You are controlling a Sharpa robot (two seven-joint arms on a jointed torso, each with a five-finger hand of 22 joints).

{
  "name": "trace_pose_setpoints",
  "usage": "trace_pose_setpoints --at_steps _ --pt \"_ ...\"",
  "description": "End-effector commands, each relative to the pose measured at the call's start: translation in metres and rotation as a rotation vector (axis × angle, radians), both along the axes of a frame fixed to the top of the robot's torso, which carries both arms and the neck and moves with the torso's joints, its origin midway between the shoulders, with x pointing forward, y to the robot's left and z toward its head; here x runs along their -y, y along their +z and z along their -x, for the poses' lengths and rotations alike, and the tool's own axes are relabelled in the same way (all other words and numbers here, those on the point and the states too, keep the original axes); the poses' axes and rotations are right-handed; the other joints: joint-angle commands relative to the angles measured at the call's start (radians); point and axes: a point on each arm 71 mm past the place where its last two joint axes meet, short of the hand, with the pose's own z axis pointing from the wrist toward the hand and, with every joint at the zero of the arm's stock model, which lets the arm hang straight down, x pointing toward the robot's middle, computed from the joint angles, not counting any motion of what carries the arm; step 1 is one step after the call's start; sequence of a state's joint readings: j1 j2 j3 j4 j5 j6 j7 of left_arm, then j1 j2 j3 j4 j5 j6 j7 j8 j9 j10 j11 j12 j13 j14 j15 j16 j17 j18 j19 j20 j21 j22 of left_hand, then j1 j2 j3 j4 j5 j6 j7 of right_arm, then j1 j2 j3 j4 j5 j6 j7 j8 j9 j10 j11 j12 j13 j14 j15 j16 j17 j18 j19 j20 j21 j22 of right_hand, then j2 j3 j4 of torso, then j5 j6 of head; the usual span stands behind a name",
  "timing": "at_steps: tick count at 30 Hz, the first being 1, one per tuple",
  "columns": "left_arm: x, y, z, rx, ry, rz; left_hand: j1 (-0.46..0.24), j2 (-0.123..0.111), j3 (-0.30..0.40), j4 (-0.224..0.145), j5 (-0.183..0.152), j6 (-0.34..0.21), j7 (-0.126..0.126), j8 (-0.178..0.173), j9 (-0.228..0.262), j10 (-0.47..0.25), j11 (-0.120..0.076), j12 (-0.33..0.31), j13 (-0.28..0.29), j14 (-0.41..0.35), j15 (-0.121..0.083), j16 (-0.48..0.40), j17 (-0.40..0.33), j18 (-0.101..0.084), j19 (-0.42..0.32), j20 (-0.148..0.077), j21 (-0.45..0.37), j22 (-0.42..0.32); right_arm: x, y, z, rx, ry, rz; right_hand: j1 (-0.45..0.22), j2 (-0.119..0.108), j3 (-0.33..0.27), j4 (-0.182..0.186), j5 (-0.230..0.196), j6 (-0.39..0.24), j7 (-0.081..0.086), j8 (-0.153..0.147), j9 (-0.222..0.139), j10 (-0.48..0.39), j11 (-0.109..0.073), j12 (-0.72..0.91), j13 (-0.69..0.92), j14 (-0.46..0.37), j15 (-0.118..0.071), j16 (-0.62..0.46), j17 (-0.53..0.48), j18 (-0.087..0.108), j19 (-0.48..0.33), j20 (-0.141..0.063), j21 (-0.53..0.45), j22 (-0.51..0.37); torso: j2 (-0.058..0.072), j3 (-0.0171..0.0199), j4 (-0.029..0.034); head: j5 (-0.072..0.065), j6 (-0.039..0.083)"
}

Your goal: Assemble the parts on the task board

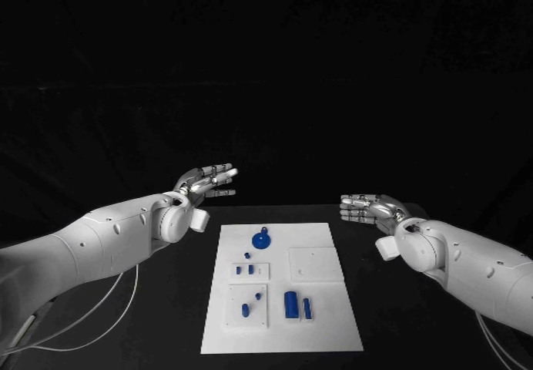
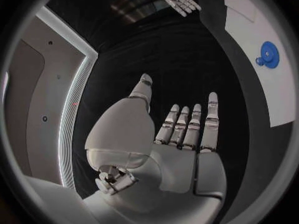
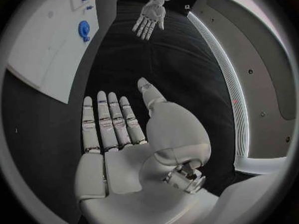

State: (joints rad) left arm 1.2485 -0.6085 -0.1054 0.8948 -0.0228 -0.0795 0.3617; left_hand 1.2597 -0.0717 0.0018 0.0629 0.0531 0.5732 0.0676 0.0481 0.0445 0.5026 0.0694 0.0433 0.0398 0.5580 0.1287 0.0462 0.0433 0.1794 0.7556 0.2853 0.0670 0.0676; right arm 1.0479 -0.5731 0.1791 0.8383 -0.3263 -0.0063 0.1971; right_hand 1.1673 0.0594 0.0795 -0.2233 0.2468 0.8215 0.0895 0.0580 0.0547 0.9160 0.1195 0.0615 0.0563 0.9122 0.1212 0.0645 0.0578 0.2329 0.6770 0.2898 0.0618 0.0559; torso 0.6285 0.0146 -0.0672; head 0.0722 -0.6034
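One task board (image 1: 322,308), two hands.

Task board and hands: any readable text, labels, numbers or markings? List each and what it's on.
None readable.
Task board: no print visible; only blue parts and raised white squares.
Left hand and right hand: small dark marks on the fingers, too small to read.

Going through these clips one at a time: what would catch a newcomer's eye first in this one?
The white task board stands out in the middle of the black table, with small blue parts on it, the largest a round blue part near its far end. On either side of that far end, the left robot hand and the right robot hand are raised, fingers apart, holding nothing.
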Motion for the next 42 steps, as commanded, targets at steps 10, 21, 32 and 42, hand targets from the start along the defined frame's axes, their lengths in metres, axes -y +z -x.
trace_pose_setpoints --at_steps 10,21,32,42 --pt "0.016 -0.01 0.016 0.004 0.032 0.011 -1.26 0.072 -0.002 -0.063 -0.053 -0.573 -0.068 -0.048 -0.045 -0.503 -0.069 -0.043 -0.04 -0.558 -0.129 -0.046 -0.043 -0.179 -0.756 -0.285 -0.067 -0.068 -0.014 0.006 0.009 0.046 -0.035 -0.024 -1.167 -0.059 -0.08 0.223 -0.247 -0.821 -0.089 -0.058 -0.055 -0.916 -0.12 -0.061 -0.056 -0.912 -0.121 -0.064 -0.058 -0.233 -0.677 -0.29 -0.062 -0.056 -0.054 -0.0096 0.043 -0.046 0.001" --pt "0.061 -0.025 0.075 0.016 0.141 0.035 -1.26 0.072 -0.002 -0.063 -0.053 -0.573 -0.068 -0.048 -0.045 -0.503 -0.069 -0.043 -0.04 -0.558 -0.129 -0.046 -0.043 -0.179 -0.756 -0.285 -0.067 -0.068 -0.054 0.021 0.053 0.142 -0.16 -0.092 -1.167 -0.059 -0.08 0.223 -0.247 -0.821 -0.089 -0.058 -0.055 -0.916 -0.12 -0.061 -0.056 -0.912 -0.121 -0.064 -0.058 -0.233 -0.677 -0.29 -0.062 -0.056 -0.084 -0.0146 0.0672 -0.072 0.003" --pt "0.084 -0.023 0.119 0.023 0.208 0.037 -1.26 0.072 -0.002 -0.063 -0.053 -0.573 -0.068 -0.048 -0.045 -0.503 -0.069 -0.043 -0.04 -0.558 -0.129 -0.046 -0.043 -0.179 -0.756 -0.285 -0.067 -0.068 -0.079 0.028 0.101 0.162 -0.257 -0.105 -1.167 -0.059 -0.08 0.223 -0.247 -0.821 -0.089 -0.058 -0.055 -0.916 -0.12 -0.061 -0.056 -0.912 -0.121 -0.064 -0.058 -0.233 -0.677 -0.29 -0.062 -0.056 -0.084 -0.0146 0.0672 -0.072 0.003" --pt "0.085 -0.022 0.122 0.023 0.213 0.037 -1.26 0.072 -0.002 -0.063 -0.053 -0.573 -0.068 -0.048 -0.045 -0.503 -0.069 -0.043 -0.04 -0.558 -0.129 -0.046 -0.043 -0.179 -0.756 -0.285 -0.067 -0.068 -0.082 0.029 0.109 0.162 -0.27 -0.103 -1.167 -0.059 -0.08 0.223 -0.247 -0.821 -0.089 -0.058 -0.055 -0.916 -0.12 -0.061 -0.056 -0.912 -0.121 -0.064 -0.058 -0.233 -0.677 -0.29 -0.062 -0.056 -0.084 -0.0146 0.0672 -0.072 0.003"
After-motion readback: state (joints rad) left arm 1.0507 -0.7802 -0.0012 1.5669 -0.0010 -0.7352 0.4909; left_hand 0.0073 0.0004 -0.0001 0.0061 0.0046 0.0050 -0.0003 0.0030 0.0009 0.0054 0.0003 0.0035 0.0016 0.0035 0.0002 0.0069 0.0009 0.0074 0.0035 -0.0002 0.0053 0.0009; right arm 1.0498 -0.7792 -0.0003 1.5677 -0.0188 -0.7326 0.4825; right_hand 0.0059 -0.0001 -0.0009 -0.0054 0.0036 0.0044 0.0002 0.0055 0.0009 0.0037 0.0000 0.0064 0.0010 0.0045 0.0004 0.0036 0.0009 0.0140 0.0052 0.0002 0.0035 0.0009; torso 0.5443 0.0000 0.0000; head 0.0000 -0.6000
